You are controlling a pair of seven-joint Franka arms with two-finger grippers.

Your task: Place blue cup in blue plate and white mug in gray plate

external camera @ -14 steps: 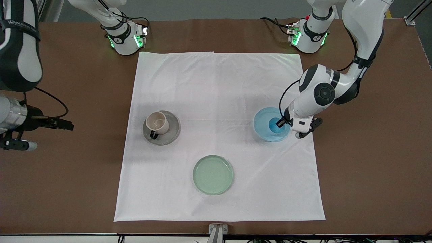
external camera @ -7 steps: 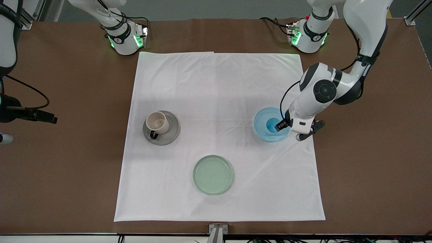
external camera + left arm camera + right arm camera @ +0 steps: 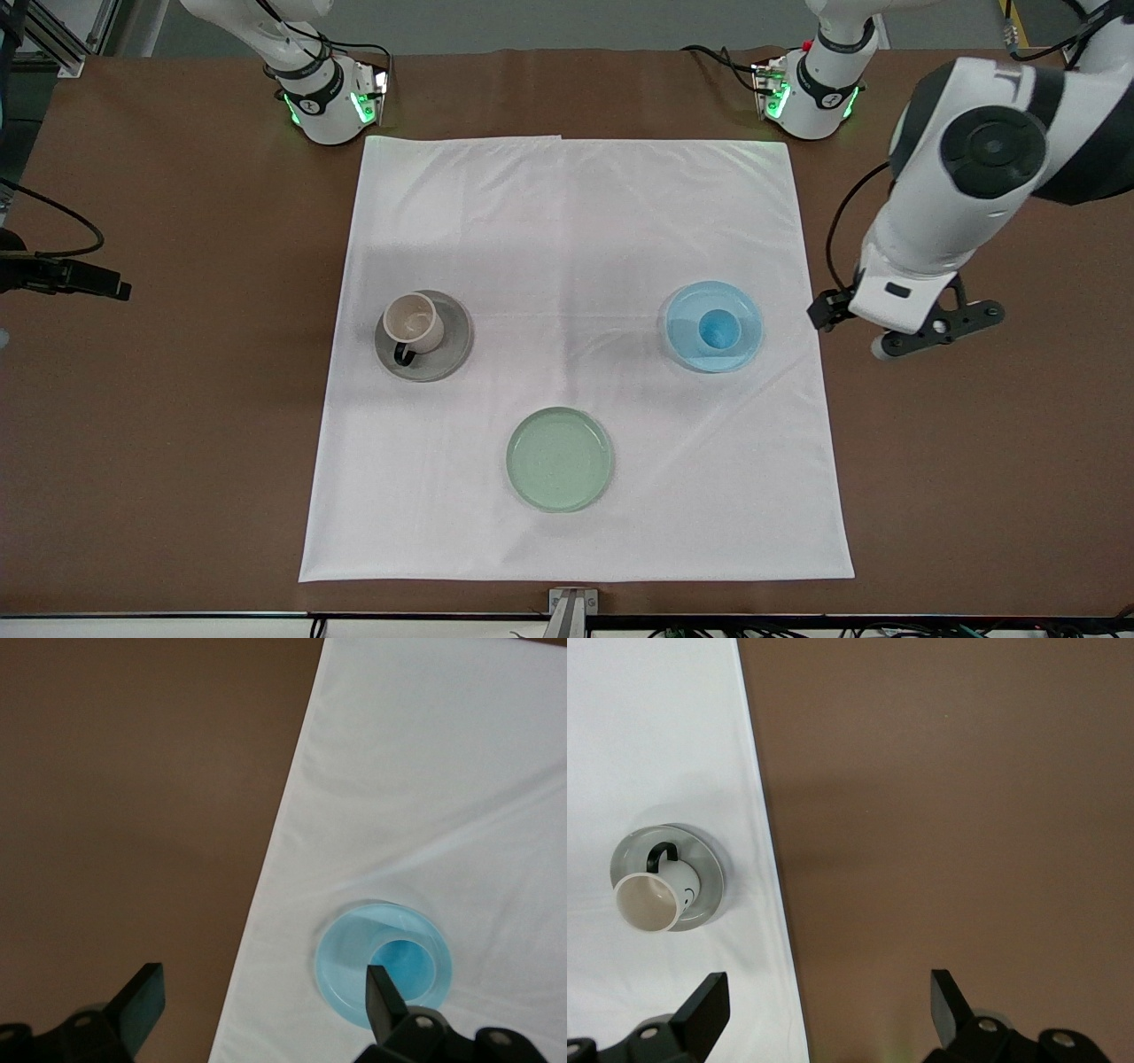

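The blue cup [image 3: 718, 330] stands upright in the blue plate [image 3: 687, 309] on the white cloth. It also shows in the left wrist view [image 3: 405, 960], in the plate [image 3: 341, 958]. The white mug [image 3: 413, 322] stands on the gray plate [image 3: 452, 350], dark handle toward the front camera. The right wrist view shows the mug [image 3: 651, 900] and its plate [image 3: 709, 870]. My left gripper [image 3: 939, 326] is open and empty, raised over the brown table beside the cloth's edge [image 3: 263, 1003]. My right gripper [image 3: 828, 1008] is open and empty, high over the brown table at the right arm's end.
A pale green plate [image 3: 559, 459] lies on the white cloth [image 3: 576, 221], nearer the front camera than the other two plates. Brown table [image 3: 974, 461] surrounds the cloth. The arm bases stand along the edge farthest from the camera.
My left gripper has lifted off the blue cup and drawn away over the brown table, leaving the cup in the blue plate. The right arm has pulled farther out of the front view.
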